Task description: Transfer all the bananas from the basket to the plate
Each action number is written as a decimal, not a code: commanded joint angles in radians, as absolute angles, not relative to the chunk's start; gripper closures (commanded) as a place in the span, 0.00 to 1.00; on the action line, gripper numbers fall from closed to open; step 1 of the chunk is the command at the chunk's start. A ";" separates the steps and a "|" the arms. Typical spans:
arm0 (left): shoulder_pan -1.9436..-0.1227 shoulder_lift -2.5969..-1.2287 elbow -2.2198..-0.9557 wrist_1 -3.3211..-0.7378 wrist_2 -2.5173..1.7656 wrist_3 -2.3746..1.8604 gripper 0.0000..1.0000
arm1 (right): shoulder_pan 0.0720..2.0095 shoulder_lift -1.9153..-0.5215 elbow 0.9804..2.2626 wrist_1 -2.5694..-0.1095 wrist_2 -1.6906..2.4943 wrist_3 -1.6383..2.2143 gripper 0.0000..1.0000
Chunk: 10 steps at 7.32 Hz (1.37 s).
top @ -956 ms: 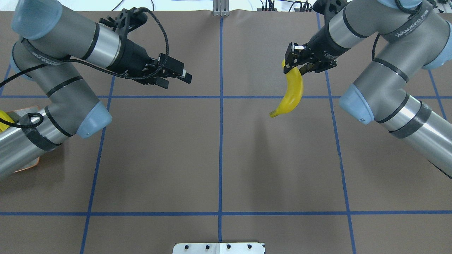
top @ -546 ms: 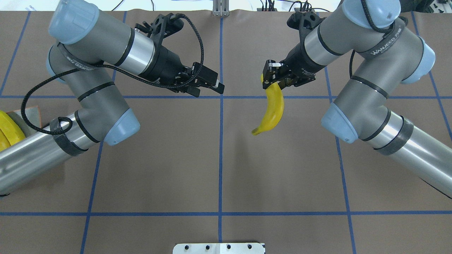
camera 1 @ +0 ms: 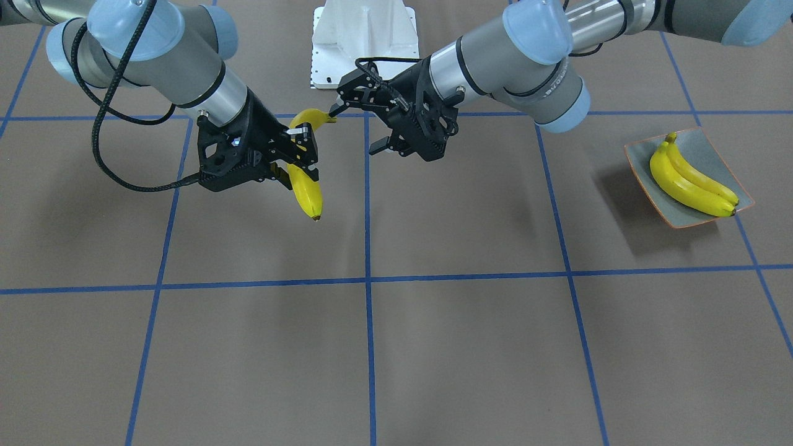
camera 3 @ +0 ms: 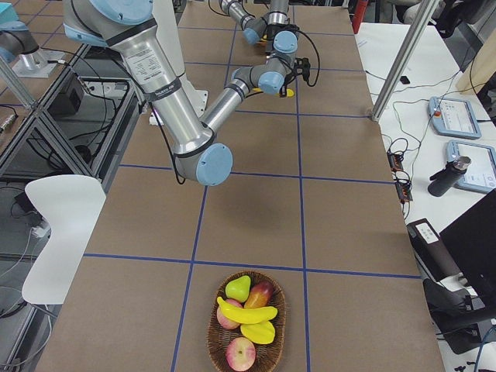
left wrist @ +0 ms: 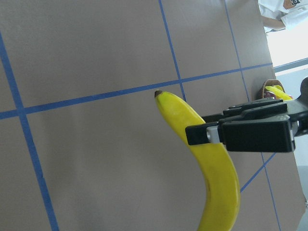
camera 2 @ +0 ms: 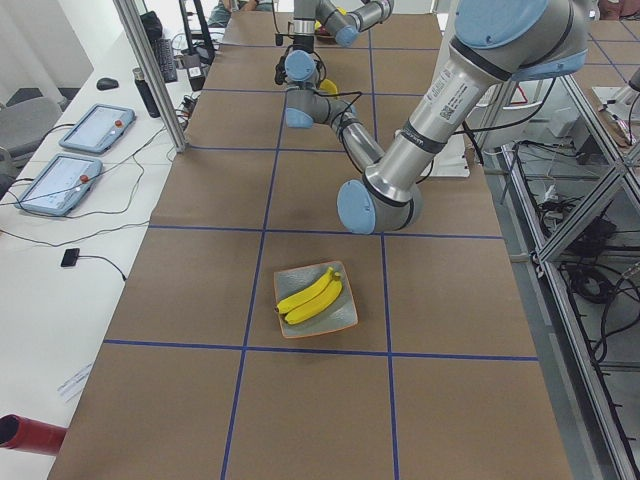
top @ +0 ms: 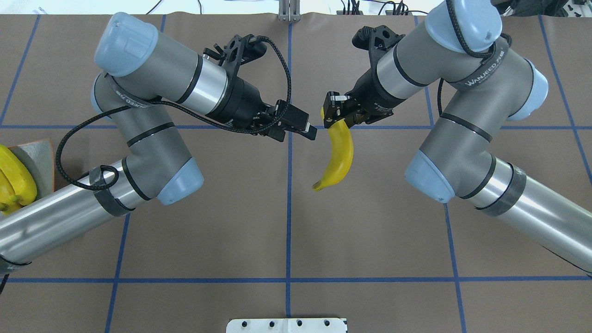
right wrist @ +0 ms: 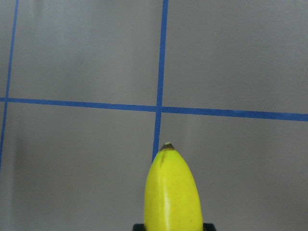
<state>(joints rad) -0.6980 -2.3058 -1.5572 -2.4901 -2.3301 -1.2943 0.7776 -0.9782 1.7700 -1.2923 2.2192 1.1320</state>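
My right gripper [top: 334, 115] is shut on the middle of a yellow banana [top: 340, 155], which hangs above the table's middle; the same banana [camera 1: 308, 192] shows in the front view. My left gripper [top: 309, 130] is open and empty, its fingertips a short way from the right gripper [camera 1: 297, 155]. The left wrist view shows that banana [left wrist: 211, 163] close ahead. The grey-green plate [camera 1: 712, 148] holds two bananas [camera 1: 687, 183] at my far left. At the table's right end, the basket [camera 3: 213, 341] holds another banana [camera 3: 248, 314].
The basket also holds a green pear [camera 3: 242, 287] and apples [camera 3: 240, 354]. Blue tape lines [top: 289, 208] divide the brown table. A white mount [top: 286, 325] sits at the near edge. Tablets [camera 2: 60, 180] and cables lie beyond the table's far side.
Both arms have swung toward the table's centre. The right gripper carried the banana leftward and nearer, and the left gripper moved right until the two almost meet.
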 commanded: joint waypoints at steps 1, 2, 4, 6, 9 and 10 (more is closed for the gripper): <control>-0.645 -2.316 -1.559 -2.514 -2.266 -1.298 0.07 | 0.779 -0.974 1.767 -1.293 2.220 1.134 1.00; -0.631 -2.324 -1.559 -2.519 -2.247 -1.298 0.07 | 0.779 -0.974 1.767 -1.292 2.221 1.156 1.00; -0.620 -2.327 -1.554 -2.519 -2.246 -1.298 0.09 | 0.781 -0.956 1.766 -1.292 2.227 1.178 1.00; -0.597 -2.332 -1.552 -2.519 -2.221 -1.296 0.10 | 0.779 -0.950 1.766 -1.293 2.227 1.187 1.00; -0.580 -2.335 -1.552 -2.519 -2.203 -1.298 0.22 | 0.779 -0.939 1.764 -1.295 2.227 1.190 1.00; -0.580 -2.335 -1.552 -2.519 -2.203 -1.298 0.31 | 0.779 -0.937 1.764 -1.293 2.227 1.189 1.00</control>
<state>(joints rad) -0.5812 -2.3343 -1.5524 -2.5188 -2.2039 -1.2977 0.7793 -0.9399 1.7644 -1.2942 2.2273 1.1899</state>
